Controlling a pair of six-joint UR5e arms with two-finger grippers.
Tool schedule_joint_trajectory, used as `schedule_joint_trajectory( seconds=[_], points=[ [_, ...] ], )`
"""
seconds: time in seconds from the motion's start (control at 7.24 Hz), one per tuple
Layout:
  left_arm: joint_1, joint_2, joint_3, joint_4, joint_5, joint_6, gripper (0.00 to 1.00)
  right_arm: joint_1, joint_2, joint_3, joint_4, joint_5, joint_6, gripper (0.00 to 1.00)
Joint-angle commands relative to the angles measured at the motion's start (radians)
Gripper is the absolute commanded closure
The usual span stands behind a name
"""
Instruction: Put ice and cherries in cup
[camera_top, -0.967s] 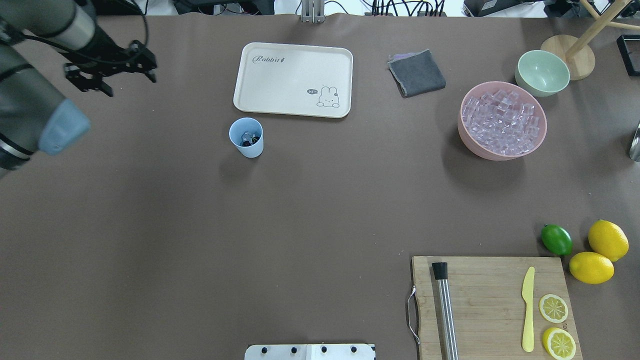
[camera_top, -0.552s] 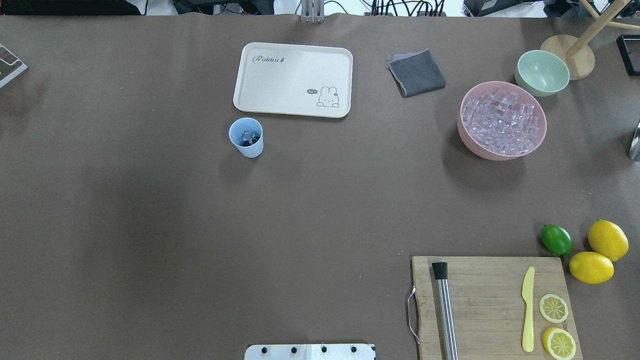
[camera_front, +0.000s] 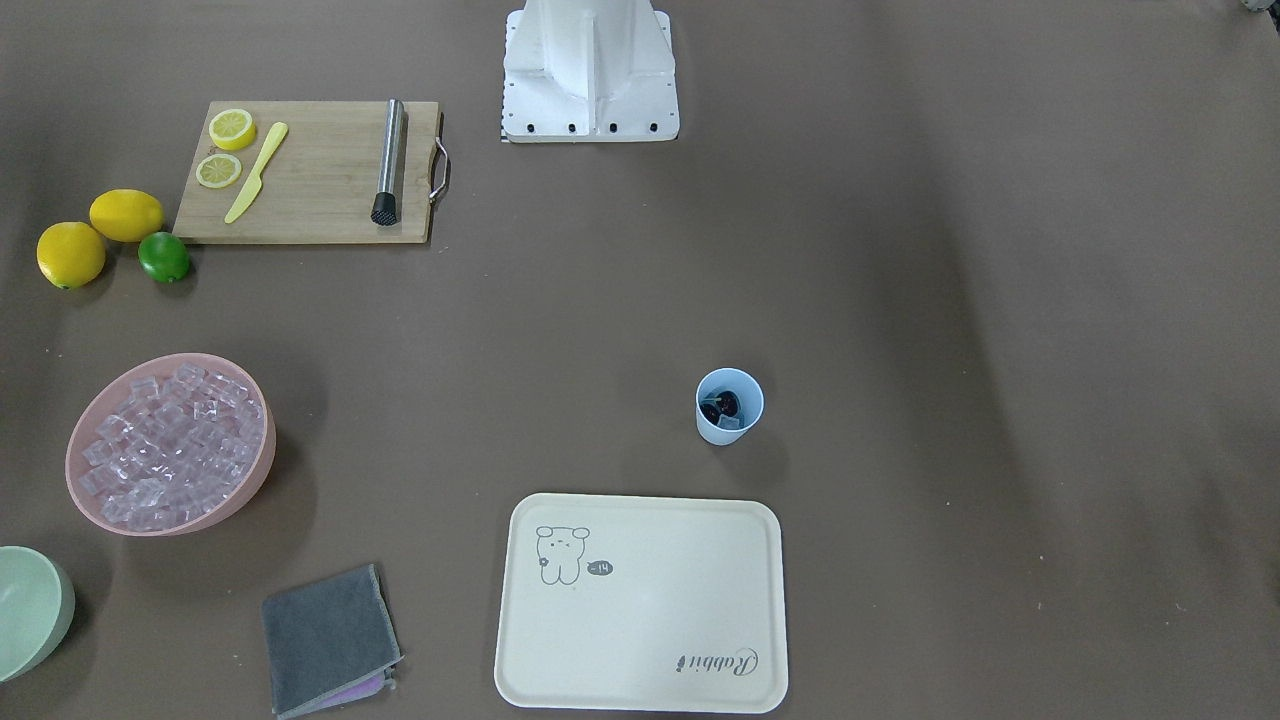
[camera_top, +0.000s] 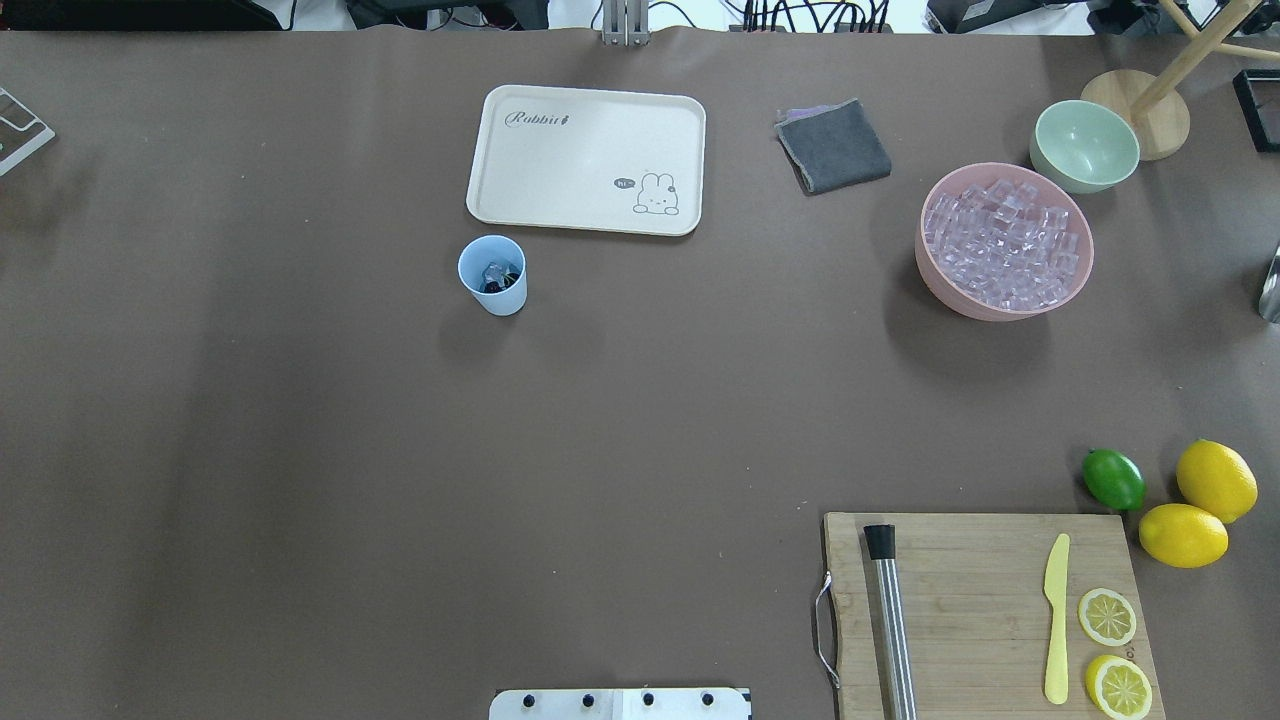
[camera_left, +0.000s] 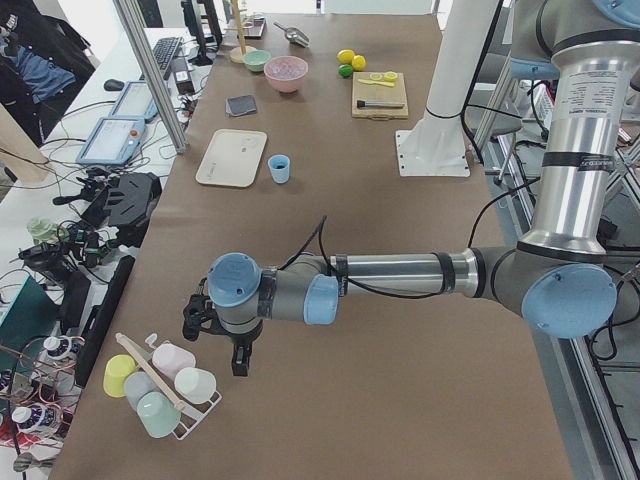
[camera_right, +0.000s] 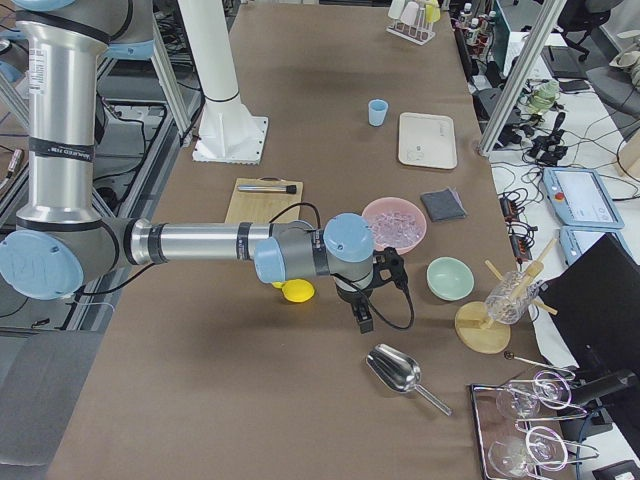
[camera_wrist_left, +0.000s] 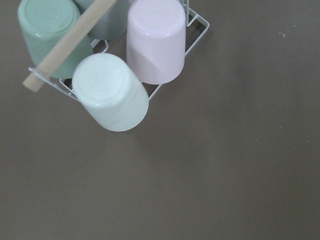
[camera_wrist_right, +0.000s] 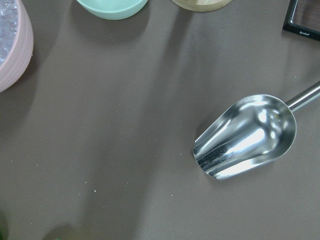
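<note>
Cup (camera_top: 503, 298) upright, just beside tray (camera_top: 586, 160) edge

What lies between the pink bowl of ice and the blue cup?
Nothing visible. Only brown tabletop runs between the pink bowl and the cup. The tray and grey cloth lie farther back, off that line.

- table (camera_top: 400, 450): plain brown
- cup (camera_top: 500, 298): light blue; cherries (camera_front: 716, 408) inside are near-black red
- tray (camera_top: 586, 160): cream, grey rabbit sketch at its 4 o'clock corner, grey script at 10
- big bowl (camera_top: 985, 308): pink; ice (camera_top: 1005, 245) clear
- small bowl (camera_top: 1085, 145): pale green
- cloth (camera_top: 835, 147): dark grey, purple edge
- lime (camera_top: 1113, 479) green, lemons (camera_top: 1216, 480) yellow
- board (camera_top: 970, 600): tan wood grain; knife (camera_top: 1056, 618) pale yellow
- scoop (camera_wrist_right: 247, 136): shiny silver
</note>
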Motion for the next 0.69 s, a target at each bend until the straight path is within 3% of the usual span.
schedule_joint_trajectory(
  seconds=[0.0,0.55],
  points=[
    [-0.003,0.099,-0.158,0.001,0.004,-0.106,0.02,0.006,-0.007,0.006,0.0,0.002,0.0,0.01],
    [0.011,0.092,-0.21,0.001,-0.005,-0.145,0.02,0.01,-0.01,0.016,0.001,0.002,0.0,0.01]
  ],
)
